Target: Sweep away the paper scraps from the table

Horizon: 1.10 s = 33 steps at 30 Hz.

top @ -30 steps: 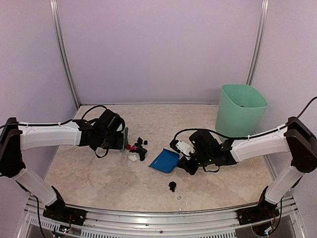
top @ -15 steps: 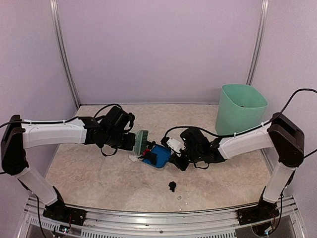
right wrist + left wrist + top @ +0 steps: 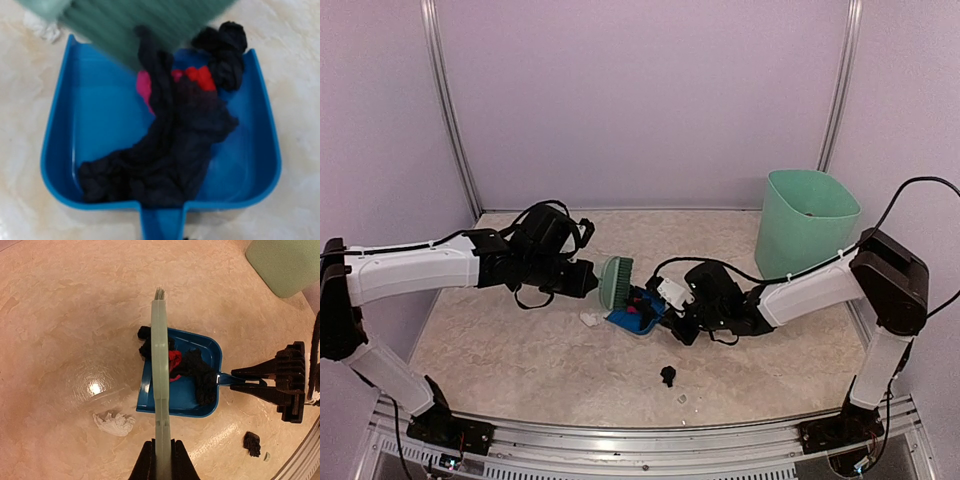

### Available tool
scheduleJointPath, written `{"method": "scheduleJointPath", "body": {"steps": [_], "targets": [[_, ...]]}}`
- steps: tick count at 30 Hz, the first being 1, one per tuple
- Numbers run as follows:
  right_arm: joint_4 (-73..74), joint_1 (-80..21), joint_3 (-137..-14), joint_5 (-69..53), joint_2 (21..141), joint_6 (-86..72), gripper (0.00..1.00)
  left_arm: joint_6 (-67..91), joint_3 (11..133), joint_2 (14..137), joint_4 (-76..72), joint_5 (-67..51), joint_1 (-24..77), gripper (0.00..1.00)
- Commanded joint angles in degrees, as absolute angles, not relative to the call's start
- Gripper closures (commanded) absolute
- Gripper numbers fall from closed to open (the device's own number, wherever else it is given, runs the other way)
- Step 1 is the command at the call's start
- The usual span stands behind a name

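Left jaws clench the green brush (image 3: pixel 161 370); right jaws grip the handle of the blue dustpan (image 3: pixel 100 125), with most paper scraps (image 3: pixel 170 155) heaped inside. Lifting the brush carelessly could flick them onto the desk (image 3: pixel 75 315). A white scrap (image 3: pixel 116 423) left of the pan and a black scrap (image 3: pixel 252 443) nearer could get missed. Bristles blur; the right wrist view crops its own grip

1 dustpan (image 3: pixel 100 125), blue. 1 hand brush (image 3: pixel 161 380), pale green, bristles darker green. Assorted paper scraps (image 3: pixel 165 150), mostly black, some pink-red; 1 white scrap (image 3: pixel 115 423) at the dustpan's 8 o'clock, left wrist view. 1 table (image 3: pixel 65 315), beige, faintly marbled. 1 bin (image 3: pixel 805 225), mint-green.
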<state>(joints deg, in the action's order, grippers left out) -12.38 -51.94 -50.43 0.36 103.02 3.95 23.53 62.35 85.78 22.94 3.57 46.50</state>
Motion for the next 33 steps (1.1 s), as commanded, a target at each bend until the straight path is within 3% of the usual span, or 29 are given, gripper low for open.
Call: {"method": "scheduleJointPath", "body": {"steps": [1, 7, 15, 25, 33], "targets": [[-14.75, -51.60, -49.00, 1.58, 104.63, 3.34, 1.00, 23.50, 63.92, 81.46, 23.16, 6.14, 45.17, 0.98], [-15.20, -51.59, -48.68, 1.39, 105.15, 3.08, 1.00, 24.45, 64.02, 80.64, 23.47, 12.10, 42.18, 0.99], [-14.77, -51.57, -48.32, 1.60, 105.00, 2.95, 1.00, 21.82, 68.67, 89.35, 21.80, 17.22, 41.47, 1.00], [-15.85, -50.93, -47.16, 2.86, 104.62, 1.58, 1.00, 17.63, 73.79, 101.21, 19.26, 9.98, 40.14, 1.00], [-18.12, -50.08, -46.58, 3.47, 104.94, 0.16, 1.00, 17.98, 72.33, 99.81, 21.76, 5.32, 43.55, 1.00]]}}
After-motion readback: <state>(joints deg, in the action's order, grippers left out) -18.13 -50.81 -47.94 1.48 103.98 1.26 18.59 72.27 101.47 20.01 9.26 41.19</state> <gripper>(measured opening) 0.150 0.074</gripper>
